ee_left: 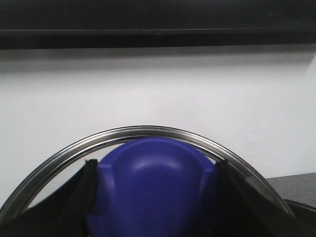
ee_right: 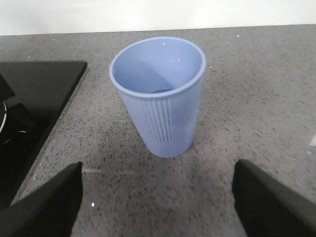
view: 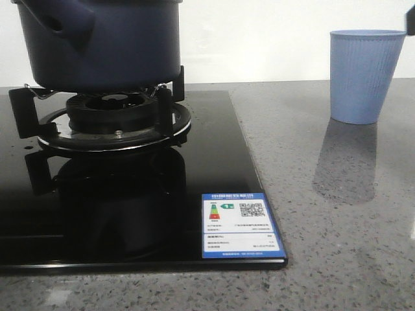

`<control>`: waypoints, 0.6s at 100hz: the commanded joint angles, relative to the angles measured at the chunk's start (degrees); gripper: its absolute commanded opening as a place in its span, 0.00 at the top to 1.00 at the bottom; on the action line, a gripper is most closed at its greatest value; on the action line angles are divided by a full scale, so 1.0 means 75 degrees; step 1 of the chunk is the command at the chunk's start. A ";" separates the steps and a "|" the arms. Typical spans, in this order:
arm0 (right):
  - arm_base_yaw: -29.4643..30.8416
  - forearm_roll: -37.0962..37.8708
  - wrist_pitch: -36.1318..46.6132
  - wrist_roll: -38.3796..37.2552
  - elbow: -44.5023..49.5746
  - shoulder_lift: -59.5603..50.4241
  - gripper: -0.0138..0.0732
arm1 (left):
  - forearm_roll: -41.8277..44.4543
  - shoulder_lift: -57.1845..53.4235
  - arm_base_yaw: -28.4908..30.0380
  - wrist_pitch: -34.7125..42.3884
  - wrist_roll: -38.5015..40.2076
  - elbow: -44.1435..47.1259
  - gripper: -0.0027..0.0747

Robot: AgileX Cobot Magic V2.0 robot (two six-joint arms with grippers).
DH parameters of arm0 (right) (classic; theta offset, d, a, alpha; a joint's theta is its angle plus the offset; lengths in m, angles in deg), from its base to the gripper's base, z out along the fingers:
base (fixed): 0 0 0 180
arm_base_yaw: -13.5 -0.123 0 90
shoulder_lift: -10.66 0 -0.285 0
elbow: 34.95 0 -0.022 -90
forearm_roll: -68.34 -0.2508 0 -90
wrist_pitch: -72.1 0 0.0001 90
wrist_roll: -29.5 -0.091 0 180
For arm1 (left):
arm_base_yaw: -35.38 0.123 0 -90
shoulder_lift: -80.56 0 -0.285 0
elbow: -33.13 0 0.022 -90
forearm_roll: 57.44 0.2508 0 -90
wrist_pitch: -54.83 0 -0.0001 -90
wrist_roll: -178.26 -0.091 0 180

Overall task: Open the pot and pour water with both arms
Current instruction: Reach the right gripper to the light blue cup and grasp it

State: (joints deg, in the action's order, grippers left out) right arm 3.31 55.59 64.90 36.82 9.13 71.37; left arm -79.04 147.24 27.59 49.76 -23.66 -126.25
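On the left, the pot (view: 97, 42) sits on the stove burner (view: 113, 120), top cut off. The left end effector (ee_left: 153, 197) is clamped on the blue lid knob (ee_left: 150, 190); the lid looks lifted, though that is unclear. Rightward, the right end effector (ee_right: 158, 197) hovers wide open, empty, before the cup (ee_right: 160, 94) on the surface (ee_right: 256, 98). Pouring likely comes next.

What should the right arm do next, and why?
Probably ease the right pincer forward and down around the light blue cup, then close. Its fingers stand wide apart with the cup upright on the counter just ahead, untouched. The left pincer already grips the blue lid knob, with the lid's metal rim seen against the wall, so the pot seems opened.
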 commanded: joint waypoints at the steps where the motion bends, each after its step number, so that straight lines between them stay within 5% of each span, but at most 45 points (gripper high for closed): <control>1: -0.0147 0.0071 0.1418 0.0105 -0.0271 0.0447 0.22 | -0.0018 -0.0279 0.0255 0.0544 -0.0004 -0.0285 0.53; 60: -0.0299 0.0121 0.4546 -0.0194 -0.0271 0.3135 0.22 | -0.0018 -0.0475 0.0673 0.0311 -0.0004 -0.0285 0.53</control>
State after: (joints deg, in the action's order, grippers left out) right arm 1.07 55.79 91.73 36.56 9.09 94.62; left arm -78.85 145.10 32.57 46.60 -23.66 -126.25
